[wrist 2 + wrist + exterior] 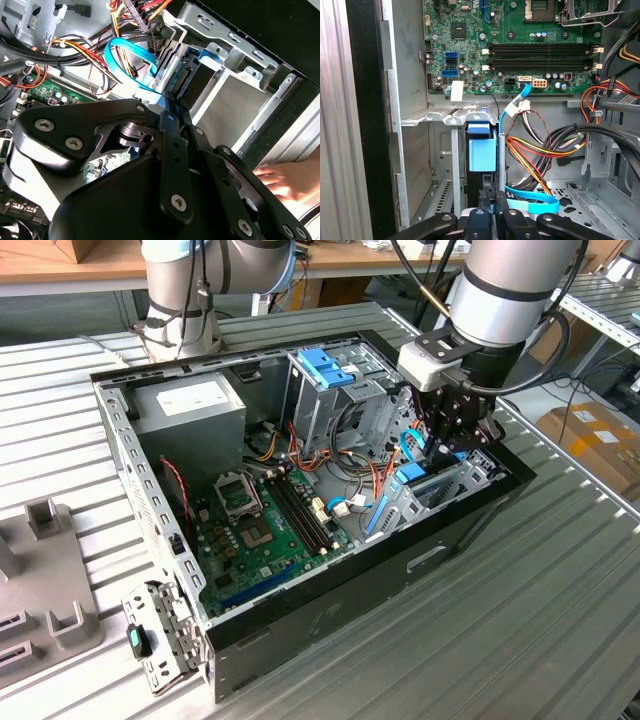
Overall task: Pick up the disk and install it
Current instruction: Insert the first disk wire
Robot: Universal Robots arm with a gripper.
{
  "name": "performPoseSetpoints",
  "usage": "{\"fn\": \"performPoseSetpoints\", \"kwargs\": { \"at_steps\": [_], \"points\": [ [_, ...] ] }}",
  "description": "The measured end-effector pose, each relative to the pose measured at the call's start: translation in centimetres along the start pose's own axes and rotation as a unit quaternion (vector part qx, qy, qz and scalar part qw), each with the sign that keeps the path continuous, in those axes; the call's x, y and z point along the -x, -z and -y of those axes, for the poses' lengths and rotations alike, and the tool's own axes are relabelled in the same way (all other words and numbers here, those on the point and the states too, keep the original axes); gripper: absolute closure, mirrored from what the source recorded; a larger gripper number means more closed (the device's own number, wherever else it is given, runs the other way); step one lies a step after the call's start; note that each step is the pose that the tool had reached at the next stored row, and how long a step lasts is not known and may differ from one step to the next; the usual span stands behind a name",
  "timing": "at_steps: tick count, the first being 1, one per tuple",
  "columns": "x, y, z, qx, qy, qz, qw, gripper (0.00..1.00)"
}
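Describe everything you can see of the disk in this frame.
The disk stands on edge in a slot of the metal drive bay. Its light-blue plastic carrier shows end-on, with a darker blue tab toward the motherboard; the second wrist view shows a dark flat side. Bay walls flank it closely. The gripper is right at its outer end.

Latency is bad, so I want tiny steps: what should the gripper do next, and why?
Probably open and let go: the disk stands edge-on in the drive bay, with the gripper at its end; whether it is seated is unclear.
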State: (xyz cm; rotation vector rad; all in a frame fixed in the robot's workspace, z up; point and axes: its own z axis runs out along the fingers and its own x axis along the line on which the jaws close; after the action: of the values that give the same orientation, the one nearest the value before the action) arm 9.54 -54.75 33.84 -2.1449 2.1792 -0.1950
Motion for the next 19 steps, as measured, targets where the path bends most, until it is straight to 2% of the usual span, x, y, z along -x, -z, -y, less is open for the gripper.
{"fn": "performPoseSetpoints", "kwargs": {
  "at_steps": [6, 7, 8, 12, 13, 15, 19],
  "points": [
    [0.01, -0.03, 0.00, -0.0001, 0.000, 0.0003, 1.00000, 0.84],
    [0.00, -0.04, 0.00, 0.0000, 0.000, 0.0003, 1.00000, 0.83],
    [0.00, -0.04, 0.00, 0.0000, 0.000, 0.0003, 1.00000, 0.76],
    [0.00, -0.01, 0.00, 0.0000, 0.000, 0.0000, 1.00000, 0.76],
    [0.00, 0.18, 0.03, 0.0000, 0.000, 0.0000, 1.00000, 0.76],
    [-0.03, 0.97, 0.14, 0.0000, 0.000, 0.0000, 1.00000, 0.76],
    [-0.06, 1.80, 0.27, 0.0000, 0.000, 0.0000, 1.00000, 0.76]
  ]
}}
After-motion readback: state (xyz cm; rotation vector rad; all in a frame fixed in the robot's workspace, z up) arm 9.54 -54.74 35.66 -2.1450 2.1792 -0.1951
